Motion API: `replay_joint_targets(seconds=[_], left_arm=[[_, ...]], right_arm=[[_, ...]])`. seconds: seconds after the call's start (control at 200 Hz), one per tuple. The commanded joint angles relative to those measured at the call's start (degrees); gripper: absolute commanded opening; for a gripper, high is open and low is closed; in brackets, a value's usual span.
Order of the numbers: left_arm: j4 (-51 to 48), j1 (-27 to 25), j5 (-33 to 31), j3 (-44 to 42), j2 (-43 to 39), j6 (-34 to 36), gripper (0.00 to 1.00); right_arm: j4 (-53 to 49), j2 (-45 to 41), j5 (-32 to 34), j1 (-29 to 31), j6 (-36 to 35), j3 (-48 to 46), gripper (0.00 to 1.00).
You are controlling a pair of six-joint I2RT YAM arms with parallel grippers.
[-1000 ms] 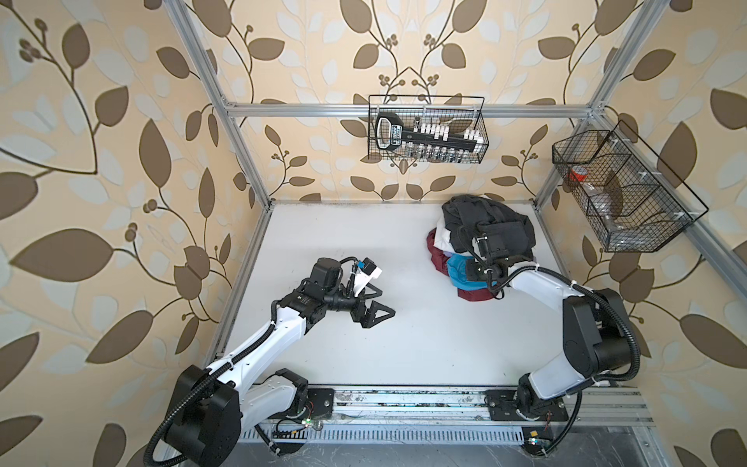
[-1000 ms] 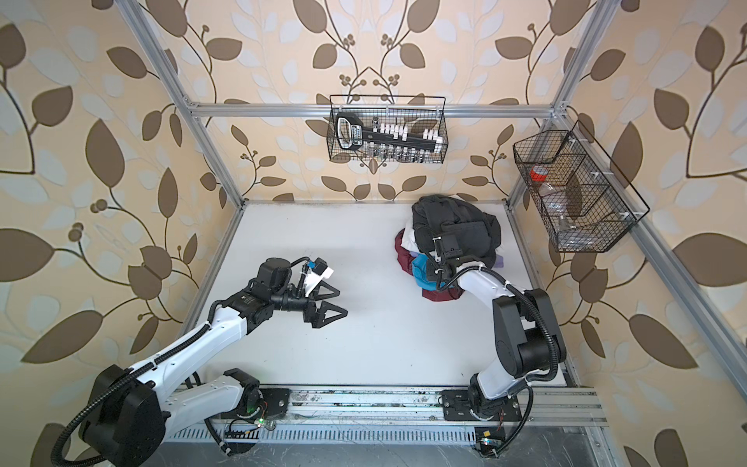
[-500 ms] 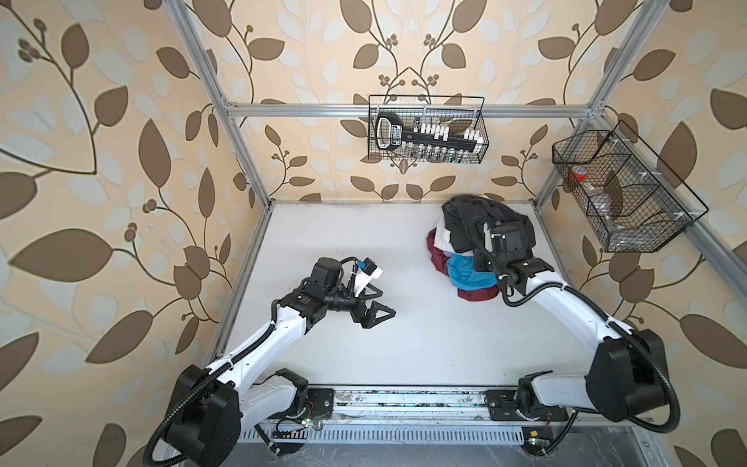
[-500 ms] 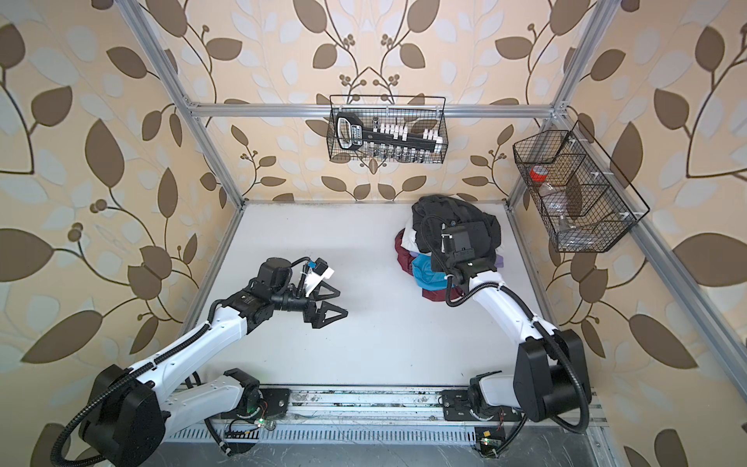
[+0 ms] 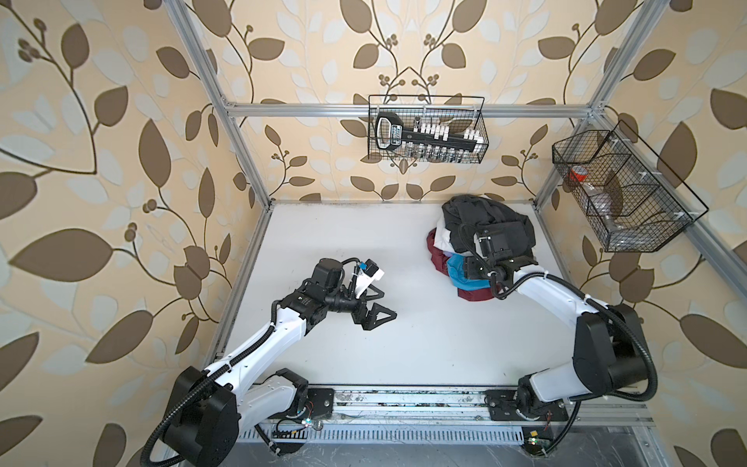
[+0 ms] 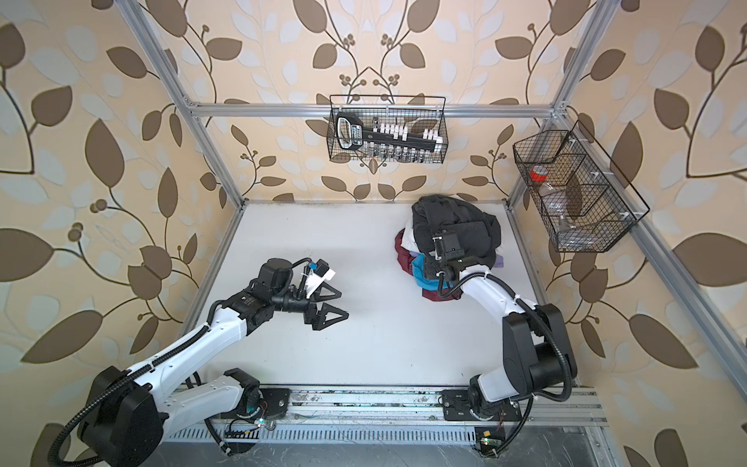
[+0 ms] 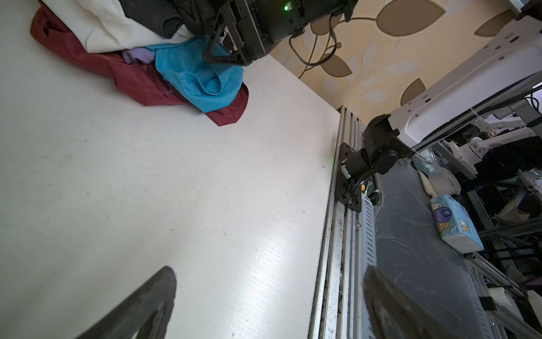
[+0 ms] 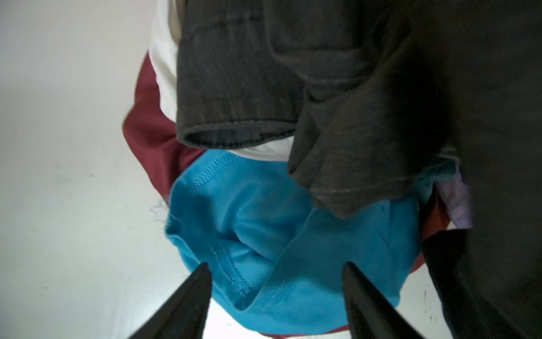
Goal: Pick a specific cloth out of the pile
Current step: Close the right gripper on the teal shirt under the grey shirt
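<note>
The cloth is bright turquoise and pokes out at the near edge of the pile, under dark grey and white garments and on top of a maroon one. My right gripper hangs just over it. In the right wrist view the right gripper is open, its fingers straddling a fold of the cloth without pinching it. My left gripper stands open and empty over bare table, left of the middle. The left wrist view shows the cloth below the right gripper.
A lavender scrap lies beside the cloth. A wire basket hangs on the back wall and another wire basket on the right wall. A metal rail runs along the table's front edge. Frame posts stand at the back corners.
The right arm was already at the turquoise cloth half a second ago and has moved only a little since, jaws now apart. The left arm has not moved.
</note>
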Motion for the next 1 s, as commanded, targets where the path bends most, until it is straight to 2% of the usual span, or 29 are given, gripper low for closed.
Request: replay_joint_targets(seconds=[0.0,0.12,0.24,0.29,0.43,0.495,0.595,0.715,0.995], left_arm=[[0.0,-0.6,0.7,1.9,-1.4,1.8,0.99],[-0.2,-0.6,0.6,2.0,-1.2,1.9,0.99],[-0.3,-0.6,0.5,2.0,-1.0,2.1,0.99],[-0.4,-0.6,0.5,2.1,-0.9,2.1,0.99],[-0.5,-0.6,0.2,2.1,-0.8,2.2,0.99],[-0.6,-0.6,0.2,2.1,-0.7,2.2,0.99],[-0.6,-0.6,0.2,2.1,-0.7,2.3,0.99],[-0.6,-0.6,0.3,2.1,-0.9,2.2,0.99],[-0.6,-0.7,0.4,2.1,-1.2,2.2,0.99]], right_arm=[[0.9,2.0,1.1,0.2,0.2,0.0,0.81],[1.9,5.1,2.8,0.2,0.3,1.0,0.86],[2.3,8.7,2.8,0.2,0.2,2.1,0.83],[2.6,9.9,2.7,0.2,0.3,2.2,0.72],[2.9,11.5,2.5,0.2,1.1,2.5,0.26],[2.9,10.6,2.9,0.2,1.4,2.1,0.14],[2.9,7.8,4.1,0.3,1.6,1.5,0.04],[1.9,3.5,5.1,0.2,1.6,1.5,0.0],[-0.8,-5.7,7.4,0.2,0.3,3.1,0.0]])
